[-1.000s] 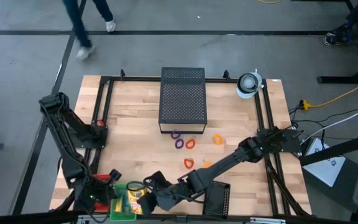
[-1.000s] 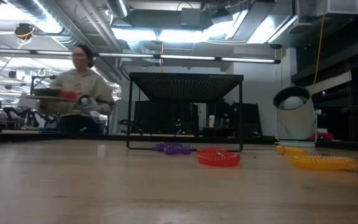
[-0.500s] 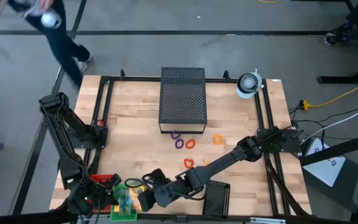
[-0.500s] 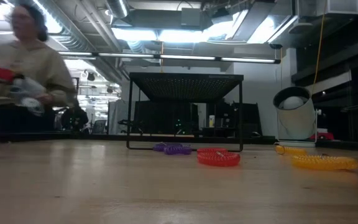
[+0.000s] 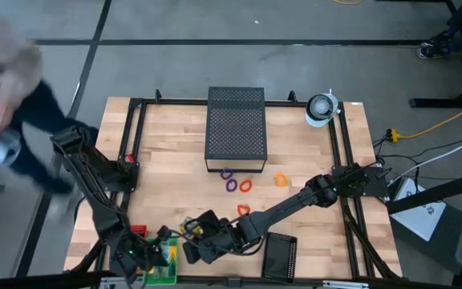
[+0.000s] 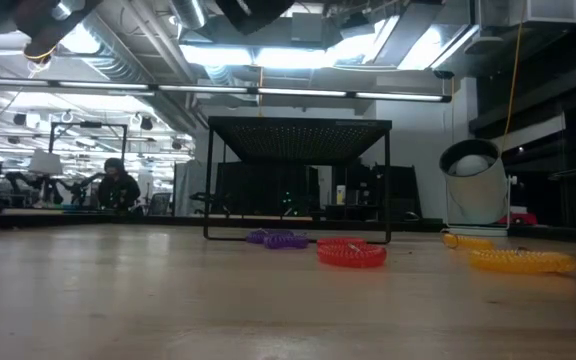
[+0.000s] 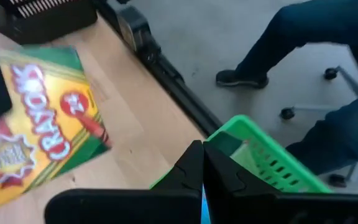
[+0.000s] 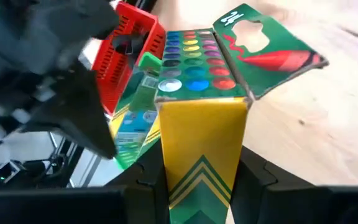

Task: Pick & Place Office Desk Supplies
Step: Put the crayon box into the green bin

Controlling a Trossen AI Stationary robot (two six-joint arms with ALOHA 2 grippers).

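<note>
A yellow-and-green crayon box (image 8: 201,143) with its lid flap open sits in my right gripper (image 5: 191,250), near the table's front edge, right of the green basket (image 5: 160,273). A second crayon box (image 8: 132,121) lies in that basket. My left gripper (image 7: 202,163) is shut on nothing, over the green basket's rim (image 7: 263,158), close to the held box (image 7: 36,124). Purple (image 5: 229,180), red (image 5: 245,185) and orange (image 5: 281,180) rings lie flat mid-table. My right gripper pinches the crayon box between its two fingers, on the two sides (image 8: 163,180) near the closed lower end. The fingers slant down from the table's right and run along the box. The open top with crayon tips (image 8: 194,59) points away from the wrist, toward the baskets.
A red basket (image 5: 139,233) stands just beyond the green one. The large black perforated box (image 5: 235,128) stands at the far middle, a black mesh tray (image 5: 279,255) at the front right, a white round object (image 5: 322,108) at the far right. A person passes left of the table.
My left gripper, still shut, has swung toward the table's right, over the green basket and nearer the held box. My right gripper has tipped further downward with the crayon box, keeping its hold. A person has walked past the table's far left corner.
</note>
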